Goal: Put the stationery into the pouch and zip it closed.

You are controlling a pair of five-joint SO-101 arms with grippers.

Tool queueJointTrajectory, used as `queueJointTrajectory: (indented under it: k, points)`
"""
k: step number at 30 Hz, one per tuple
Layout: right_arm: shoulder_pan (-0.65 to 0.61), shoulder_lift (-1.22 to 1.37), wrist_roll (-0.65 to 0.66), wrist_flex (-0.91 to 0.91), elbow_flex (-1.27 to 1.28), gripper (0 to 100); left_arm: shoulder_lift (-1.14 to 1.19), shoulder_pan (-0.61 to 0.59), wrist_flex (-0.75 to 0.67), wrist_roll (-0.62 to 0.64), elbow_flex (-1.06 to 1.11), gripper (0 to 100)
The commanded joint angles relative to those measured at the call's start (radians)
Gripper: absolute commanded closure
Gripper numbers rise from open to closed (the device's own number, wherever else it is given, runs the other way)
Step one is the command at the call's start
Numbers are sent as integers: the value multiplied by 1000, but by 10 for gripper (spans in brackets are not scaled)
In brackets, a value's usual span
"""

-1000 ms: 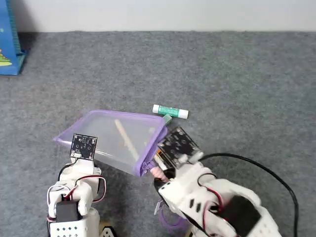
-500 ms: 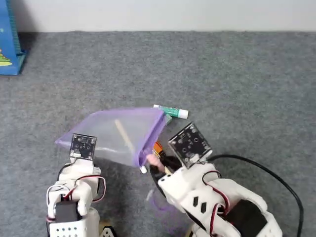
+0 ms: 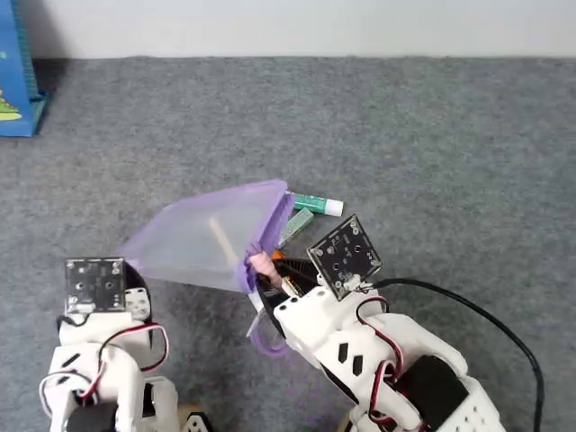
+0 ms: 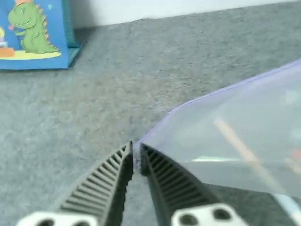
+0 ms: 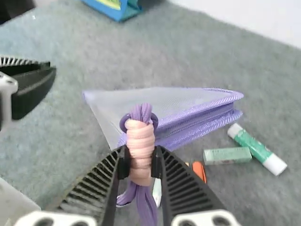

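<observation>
Carpet (image 3: 432,126): grey, covering the whole work surface, with a pale wall along the far edge
Right arm (image 3: 378,360): white, at the near edge, coming in towards the zip end of the pouch; black cable looping off its outer side
Left arm (image 3: 99,378): white, at the near edge, well apart from the right arm, just short of the pouch's closed corner
Pouch (image 3: 202,238): translucent purple, between the two arms, purple zip band turned towards the loose stationery; impossible to tell whether the zip is open or shut
Dinosaur box (image 3: 16,81): blue, standing at the far corner against the wall, well apart from everything else
Right gripper (image 5: 139,153): clamped tight on the zip pull (image 5: 140,141), a pink wrapped grip on a purple cord loop, right at the pouch's zip end
Left gripper (image 4: 136,150): jaws drawn almost together, just a sliver between them, gripping nothing; tips close to the pouch's corner but apart from it in the right wrist view
Glue stick (image 3: 315,204): green with white cap, on the carpet just past the zip band, one end hidden behind the pouch in the high view
Pale stick (image 3: 220,236): inside the pouch, seen through its wall
Eraser (image 3: 295,222): green block, beside the glue stick, outside the pouch
Orange piece (image 5: 199,170): small, on the carpet near the eraser, too hidden by the right gripper to identify
</observation>
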Motion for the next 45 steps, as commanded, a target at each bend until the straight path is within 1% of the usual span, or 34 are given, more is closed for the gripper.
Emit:
queueJointTrajectory:
  k: [1, 4, 6, 9, 12, 14, 17, 23, 32, 37, 39, 41, 45]
  points:
    - [7, -10, 3, -67, -9, 991, -12, 37, 23, 92, -76, 805]
    - [7, -10, 3, -107, -9, 991, -12, 80, 49, 164, -76, 679]
    - [7, -8, 3, -122, -9, 991, -12, 115, 54, 183, -76, 630]
    - [-10, -8, 5, -124, -8, 991, -12, 196, 52, 216, -76, 624]
    - [-59, -8, 5, -122, -8, 991, -12, 275, 29, 292, -76, 624]
    - [-85, -8, 5, -122, -8, 991, -12, 313, 17, 344, -82, 624]
    - [-90, -7, 5, -122, -8, 991, -12, 354, 15, 379, -101, 624]
    - [-50, -7, 5, -122, 17, 991, -12, 362, 11, 407, -108, 625]
    - [-54, -18, 5, -122, 17, 991, -12, 367, 3, 408, -96, 625]
    - [-82, -18, 5, -119, 17, 991, -12, 428, 2, 405, -81, 625]
    - [-82, -18, 5, -120, 17, 991, -12, 420, -12, 402, -48, 625]
    - [-79, -19, 5, -117, 17, 991, -12, 417, -25, 368, -12, 625]
    - [-79, -22, 5, -113, 9, 991, -12, 354, -26, 344, 1, 625]
